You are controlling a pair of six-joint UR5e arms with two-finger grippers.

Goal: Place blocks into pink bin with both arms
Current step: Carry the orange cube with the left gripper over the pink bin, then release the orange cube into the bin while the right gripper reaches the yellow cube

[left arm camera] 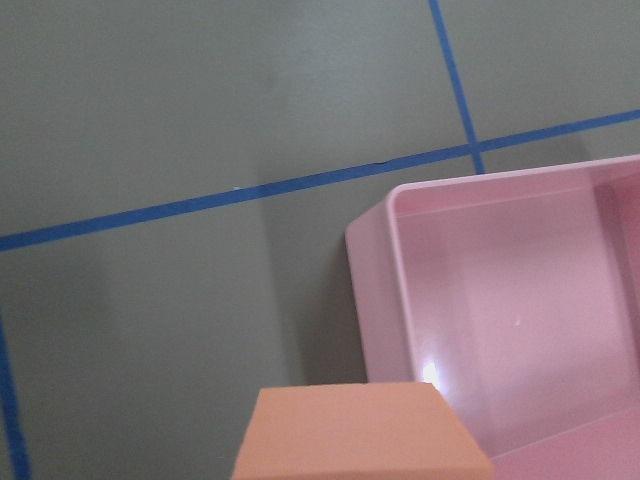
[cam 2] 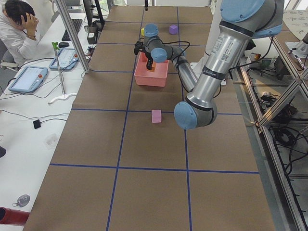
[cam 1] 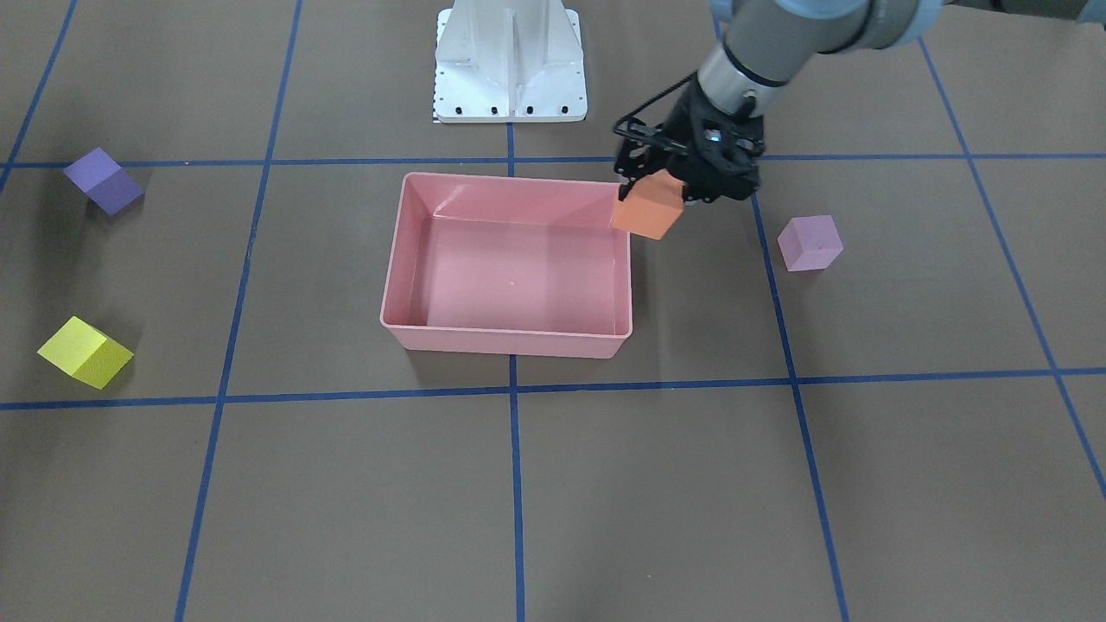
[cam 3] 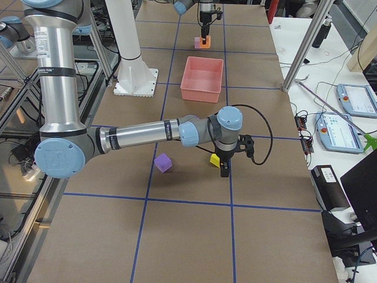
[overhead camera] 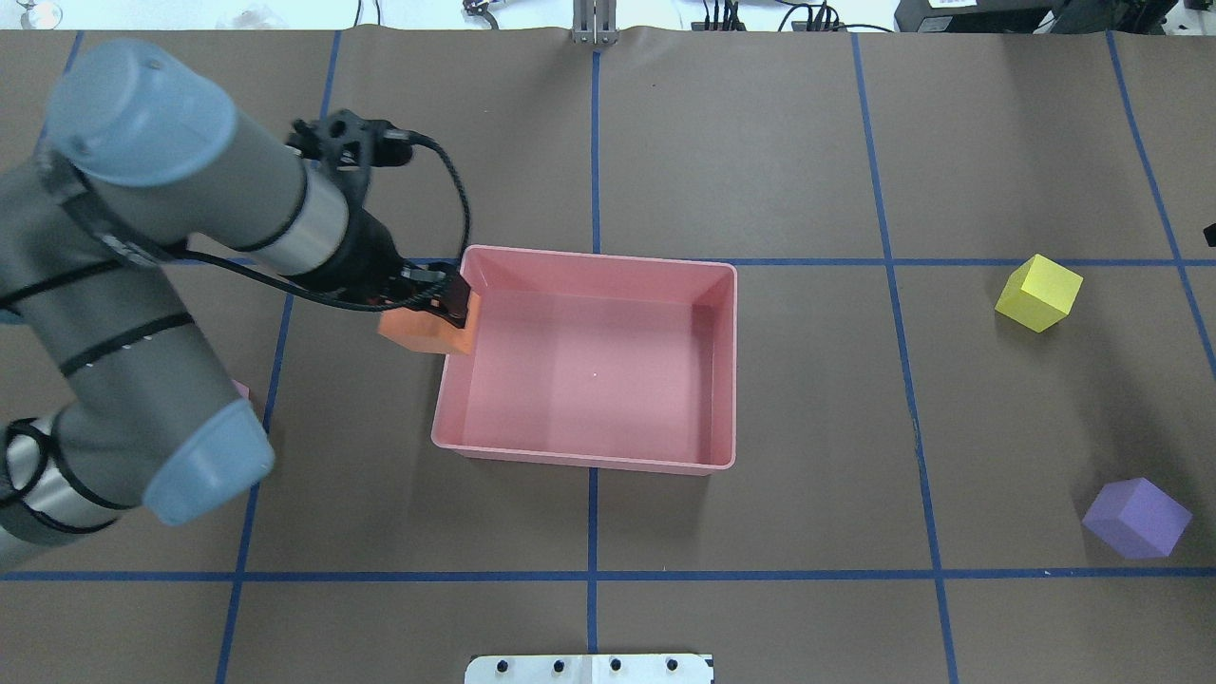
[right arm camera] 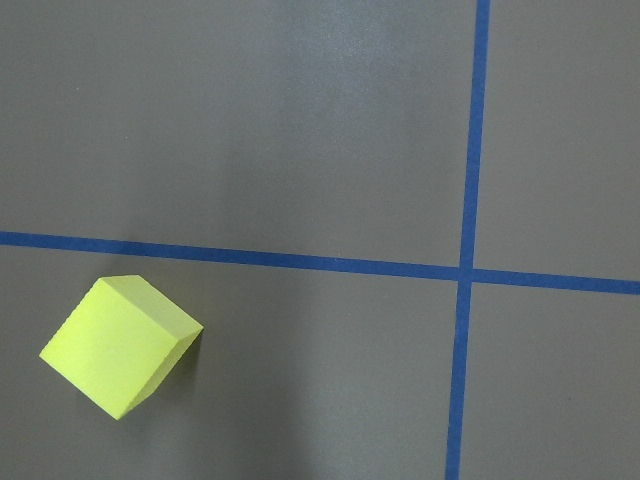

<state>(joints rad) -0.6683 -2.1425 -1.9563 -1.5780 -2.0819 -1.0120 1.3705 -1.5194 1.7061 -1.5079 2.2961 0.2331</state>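
Brown table covering (cam 1: 605, 484) ruled by blue tape lines (cam 1: 513, 484); one crossing (right arm camera: 465, 272) lies near the right gripper (cam 3: 224, 172). White pedestal base (cam 1: 510, 65) stands behind the left gripper (cam 1: 654, 197), toward its right. Beyond that gripper, off the table's far edge: seated operator (cam 2: 19, 29), a teach pendant (cam 2: 28, 78), an upright metal post (cam 2: 72, 38).

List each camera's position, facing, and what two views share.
Front-facing: across table, facing white metal pedestal; left gripper holds small orange foam cube at shallow pink plastic bin.
Overhead: behind robot, facing forward, down; grey left arm enters left.
Exterior left: table end; left arm near.
Exterior right: opposite end; right arm near, right gripper by small yellow foam cube.
Left wrist: down onto orange cube, bin corner; no body.
Right wrist: down onto yellow cube; no body.
Shared: front-facing and overhead show bin, yellow cube.
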